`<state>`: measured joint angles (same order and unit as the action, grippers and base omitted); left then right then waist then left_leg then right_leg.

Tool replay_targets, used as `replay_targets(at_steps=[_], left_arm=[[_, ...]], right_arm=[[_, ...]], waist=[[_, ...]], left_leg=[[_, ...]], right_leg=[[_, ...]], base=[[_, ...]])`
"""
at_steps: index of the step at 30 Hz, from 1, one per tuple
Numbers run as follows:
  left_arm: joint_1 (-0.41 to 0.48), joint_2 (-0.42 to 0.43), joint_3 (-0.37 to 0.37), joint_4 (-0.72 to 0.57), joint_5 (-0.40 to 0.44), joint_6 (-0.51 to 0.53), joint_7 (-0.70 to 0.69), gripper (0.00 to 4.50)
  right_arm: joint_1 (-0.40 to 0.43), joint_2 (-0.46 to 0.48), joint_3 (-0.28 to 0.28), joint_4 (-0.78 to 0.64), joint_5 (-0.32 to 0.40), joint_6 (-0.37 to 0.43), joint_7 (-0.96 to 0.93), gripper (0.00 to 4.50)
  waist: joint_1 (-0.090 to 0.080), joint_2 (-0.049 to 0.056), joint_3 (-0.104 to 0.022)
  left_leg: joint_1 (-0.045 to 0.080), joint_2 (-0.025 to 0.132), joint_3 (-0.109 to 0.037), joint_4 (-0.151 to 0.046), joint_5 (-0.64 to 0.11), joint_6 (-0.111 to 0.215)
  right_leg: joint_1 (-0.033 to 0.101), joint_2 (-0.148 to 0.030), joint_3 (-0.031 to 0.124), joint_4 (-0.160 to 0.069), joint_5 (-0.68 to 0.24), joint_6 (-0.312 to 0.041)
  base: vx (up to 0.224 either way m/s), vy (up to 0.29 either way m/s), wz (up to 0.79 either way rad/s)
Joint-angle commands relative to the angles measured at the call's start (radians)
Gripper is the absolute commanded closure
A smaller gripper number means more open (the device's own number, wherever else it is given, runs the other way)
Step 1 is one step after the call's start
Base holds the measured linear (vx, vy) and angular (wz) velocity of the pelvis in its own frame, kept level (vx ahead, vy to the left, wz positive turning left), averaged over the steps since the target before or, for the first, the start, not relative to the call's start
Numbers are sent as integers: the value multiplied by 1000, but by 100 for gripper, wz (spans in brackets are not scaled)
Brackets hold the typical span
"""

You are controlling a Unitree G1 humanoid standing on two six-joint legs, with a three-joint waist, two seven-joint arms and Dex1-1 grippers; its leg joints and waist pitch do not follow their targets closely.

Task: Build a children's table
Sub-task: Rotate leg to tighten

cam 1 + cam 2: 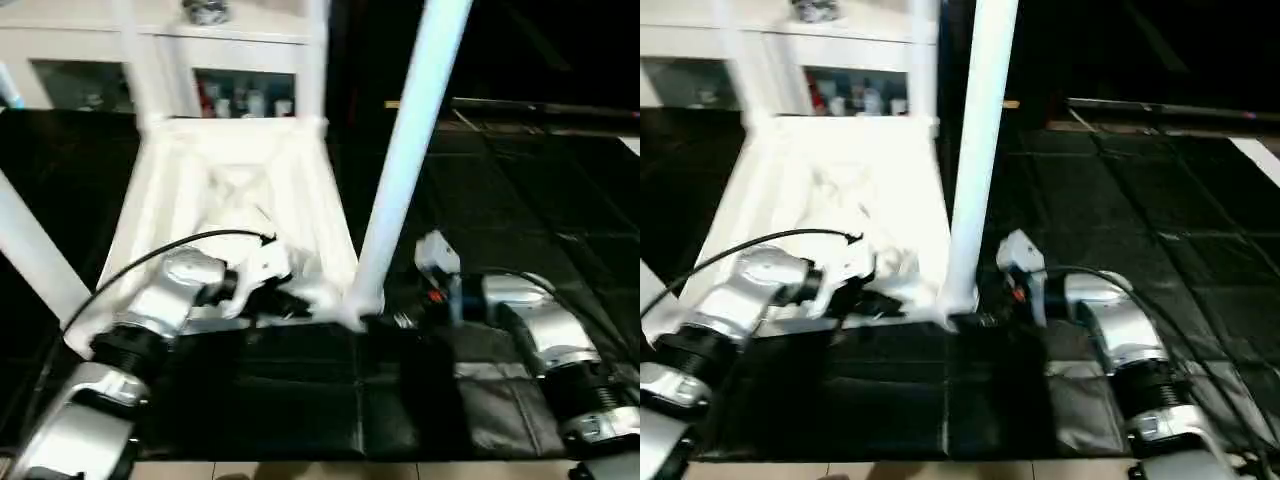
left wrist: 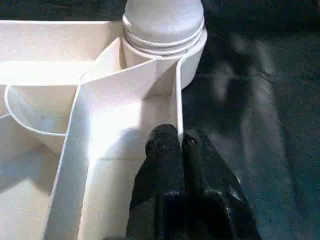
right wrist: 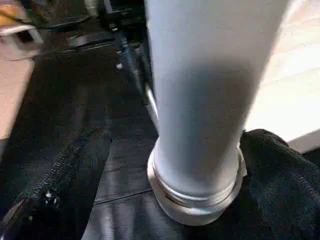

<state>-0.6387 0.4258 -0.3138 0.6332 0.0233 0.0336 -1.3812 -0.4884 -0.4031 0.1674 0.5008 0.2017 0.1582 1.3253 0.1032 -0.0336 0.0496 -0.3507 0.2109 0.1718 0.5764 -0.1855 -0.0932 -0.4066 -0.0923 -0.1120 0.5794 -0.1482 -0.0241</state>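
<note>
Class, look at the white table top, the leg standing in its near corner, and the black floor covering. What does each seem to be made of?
Table top: probably moulded plastic, smooth and slightly glossy, with thin ribs.
Leg: likely plastic tube, smooth satin white.
Floor covering: looks like padded leatherette, with stitched panels and a soft sheen.

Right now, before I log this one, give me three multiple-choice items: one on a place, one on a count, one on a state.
1. Where is the near right leg?
A. Flat on the mat
B. Upright in a corner socket of the upturned table top
C. On the cabinet

2. How many white legs stand up?
A. One
B. Two
C. Four

3. How are the left gripper fingers set?
A. Spread wide
B. Pressed together
C. Around a leg

Key: 1 B, its base sits in the corner socket. 2 C, one rises at each corner. 3 B, the black fingertips meet at the top's rim wall.
</note>
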Motion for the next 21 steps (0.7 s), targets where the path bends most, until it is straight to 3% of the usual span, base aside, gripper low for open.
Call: replay_targets(at_steps=[1, 10, 18, 21], left_arm=[[-15, -7, -56, -23, -5, -36, -86, 450], [-9, 7, -82, -26, 10, -80, -136, 450], [-18, 7, -81, -1, 15, -100, -137, 450], [-24, 6, -80, 18, 20, -112, -130, 450]], right_arm=[[-30, -14, 11, 25, 15, -16, 55, 8], [-69, -6, 29, 75, 40, 10, 156, 78], [-74, -11, 51, 113, 13, -23, 206, 132], [-81, -14, 57, 130, 12, -36, 214, 160]], waist=[[-2, -5, -69], [8, -10, -66], [7, -14, -62], [6, -14, -63]], left_leg=[[4, 31, 7, -59, -148, 78], [6, 32, 7, -60, -184, 50], [4, 30, 4, -59, -226, 34], [4, 29, 3, -59, -220, 33]], right_leg=[[58, -60, 55, -44, -223, -219], [54, -60, 57, -47, -271, -207], [51, -62, 58, -55, -367, -174], [53, -60, 58, -52, -359, -177]], base=[[0, 0, 0], [0, 0, 0], [0, 0, 0], [0, 0, 0]])
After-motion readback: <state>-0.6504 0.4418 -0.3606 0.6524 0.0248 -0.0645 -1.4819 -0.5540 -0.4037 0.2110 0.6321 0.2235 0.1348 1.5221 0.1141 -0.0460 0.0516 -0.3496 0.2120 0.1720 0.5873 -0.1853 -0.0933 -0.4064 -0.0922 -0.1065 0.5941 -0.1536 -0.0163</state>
